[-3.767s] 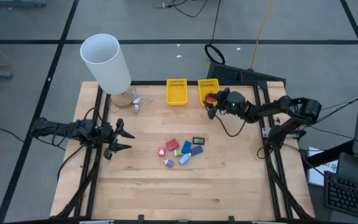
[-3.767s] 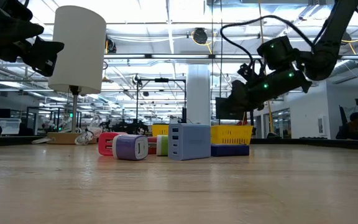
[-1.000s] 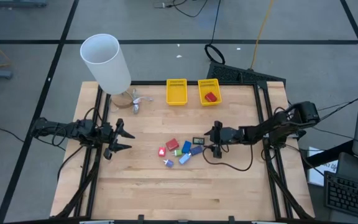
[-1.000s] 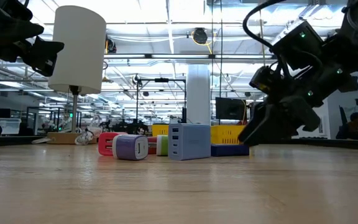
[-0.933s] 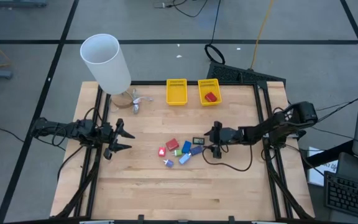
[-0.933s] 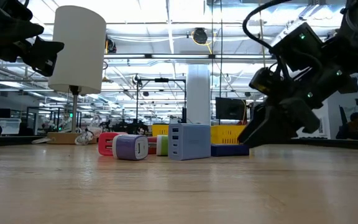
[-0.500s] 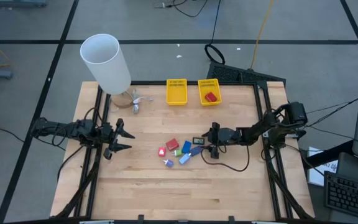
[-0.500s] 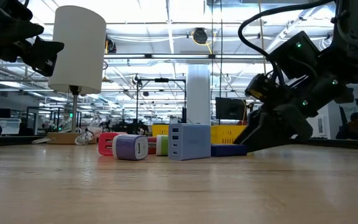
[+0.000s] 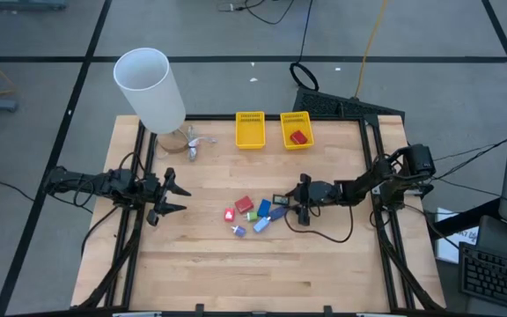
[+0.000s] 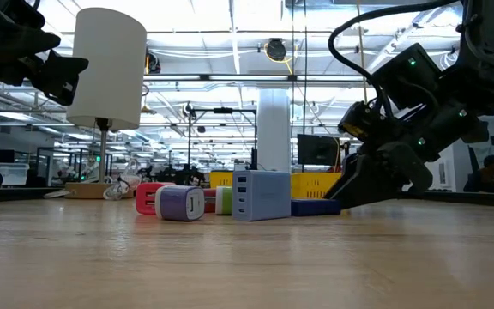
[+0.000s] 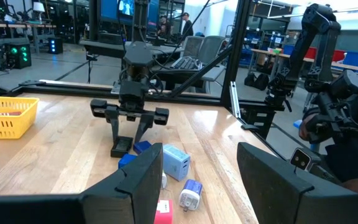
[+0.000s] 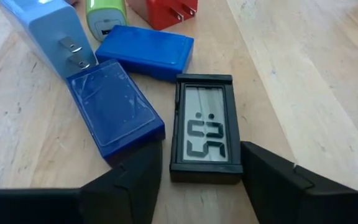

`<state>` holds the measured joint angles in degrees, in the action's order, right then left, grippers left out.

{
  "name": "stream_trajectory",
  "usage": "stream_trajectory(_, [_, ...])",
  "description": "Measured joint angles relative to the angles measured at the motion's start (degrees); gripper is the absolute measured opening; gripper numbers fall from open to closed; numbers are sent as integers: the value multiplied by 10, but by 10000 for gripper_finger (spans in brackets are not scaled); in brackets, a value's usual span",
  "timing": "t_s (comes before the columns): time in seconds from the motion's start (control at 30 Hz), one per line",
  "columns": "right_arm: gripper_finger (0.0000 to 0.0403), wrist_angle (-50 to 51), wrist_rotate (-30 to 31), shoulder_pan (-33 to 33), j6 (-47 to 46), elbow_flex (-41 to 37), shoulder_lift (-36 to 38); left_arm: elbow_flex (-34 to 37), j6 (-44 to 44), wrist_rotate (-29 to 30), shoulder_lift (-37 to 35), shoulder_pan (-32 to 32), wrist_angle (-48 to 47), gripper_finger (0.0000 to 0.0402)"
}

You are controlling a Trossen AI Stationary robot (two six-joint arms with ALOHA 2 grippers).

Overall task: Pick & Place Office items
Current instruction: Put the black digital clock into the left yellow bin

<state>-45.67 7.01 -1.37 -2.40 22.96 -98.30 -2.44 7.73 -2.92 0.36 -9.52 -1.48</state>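
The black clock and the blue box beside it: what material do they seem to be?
Black clock: probably matte moulded plastic, with a glossy grey display window that shows dark digits. Blue box: likely glossy hard plastic; light reflects on its flat lid and fine scratches show.

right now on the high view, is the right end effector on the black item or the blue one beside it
Observer: The black one: the right wrist view shows a small digital clock lying flat, the right end effector straddling it.
Operator: pinched yet
Observer: No, a sliver of wood shows between one finger and the clock.
Operator: anything crowding it
Observer: A dark blue box lies just outside that finger; contact unclear.
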Motion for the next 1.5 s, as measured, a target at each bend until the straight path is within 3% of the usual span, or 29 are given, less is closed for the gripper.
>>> stream_trajectory(0.3, [154, 0, 2, 0, -19, 0, 0, 0, 0, 0, 0, 0, 0, 209])
stream_trajectory(0.53, [168, 0, 2, 0, -19, 0, 0, 0, 0, 0, 0, 0, 0, 209])
stream_trajectory(0.77, [153, 0, 2, 0, -19, 0, 0, 0, 0, 0, 0, 0, 0, 209])
stream_trajectory(1.5, [164, 4, 3, 0, -19, 0, 0, 0, 0, 0, 0, 0, 0, 209])
